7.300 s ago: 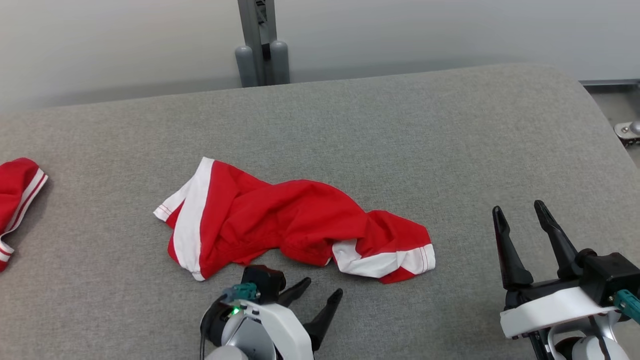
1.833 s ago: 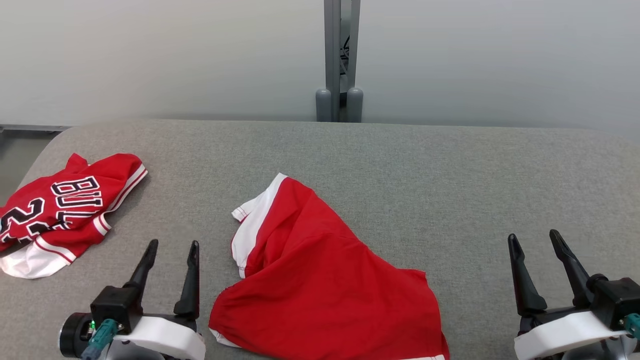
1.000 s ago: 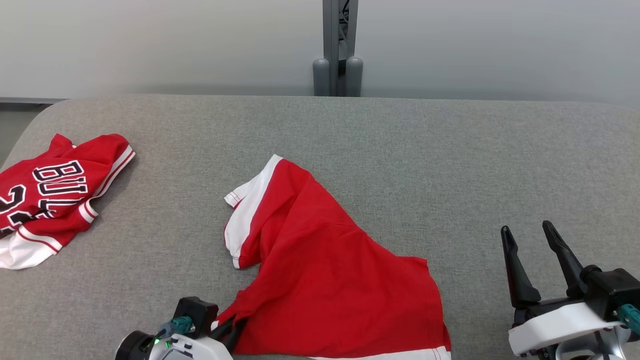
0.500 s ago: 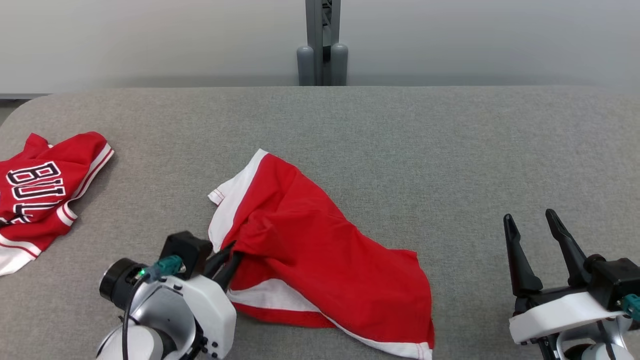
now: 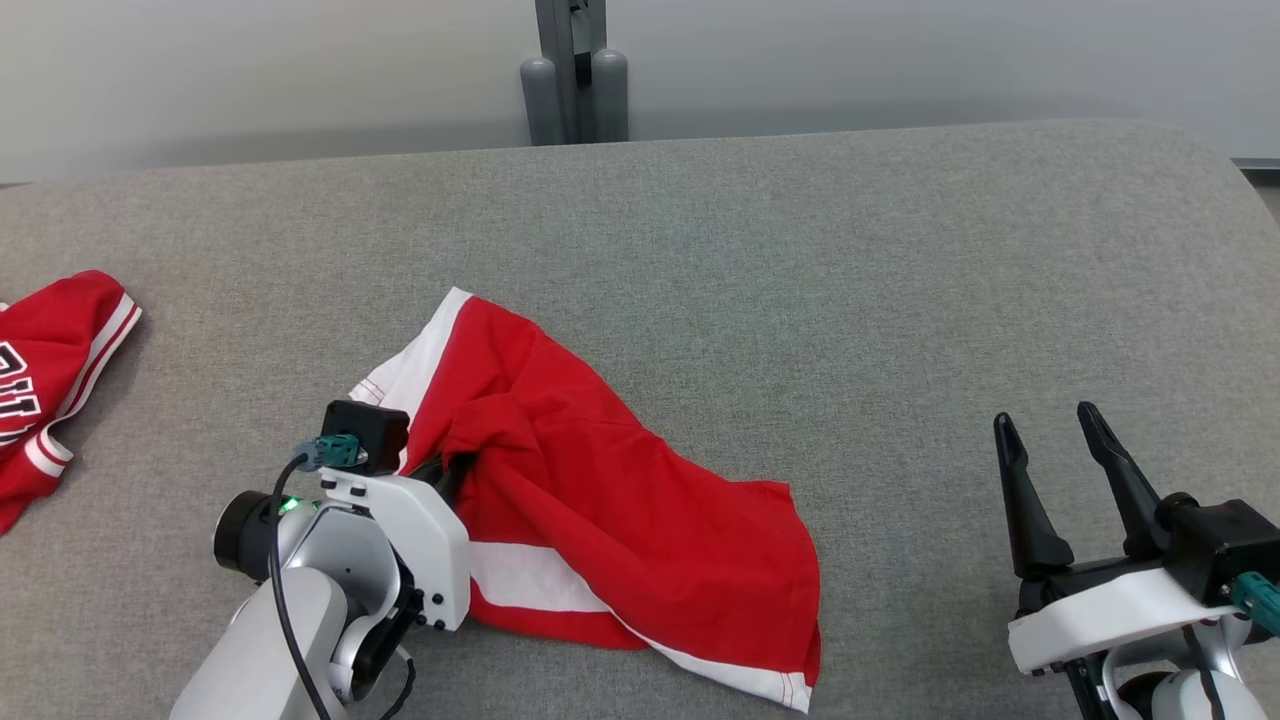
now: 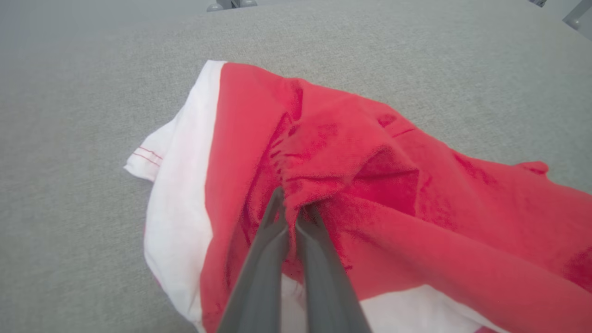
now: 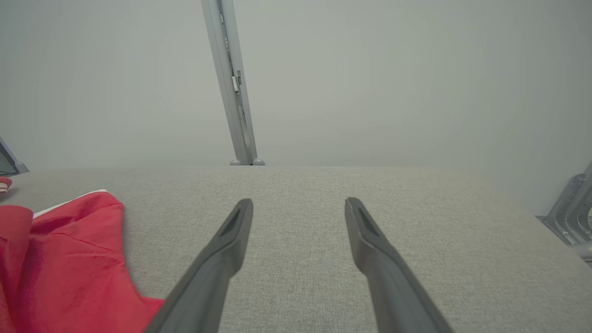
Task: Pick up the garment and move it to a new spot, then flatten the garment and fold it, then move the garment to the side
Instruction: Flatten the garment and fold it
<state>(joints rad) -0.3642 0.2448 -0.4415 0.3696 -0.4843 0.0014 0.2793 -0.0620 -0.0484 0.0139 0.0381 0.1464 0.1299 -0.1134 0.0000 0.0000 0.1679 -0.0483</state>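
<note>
The left gripper (image 6: 291, 210) is closed on a pinch of the red garment (image 5: 620, 500), near its white-banded edge. The cloth rises in a small ridge at the fingertips. The rest of the garment lies crumpled on the grey desk (image 5: 850, 300), spreading ahead of this gripper and to its right. The right gripper (image 5: 1043, 415) is open and holds nothing. The garment lies to its left, well apart from it. I judge that the task is at the flattening step: the garment is grasped and being spread out. The rest of the flattening, folding and moving it to the side remain.
</note>
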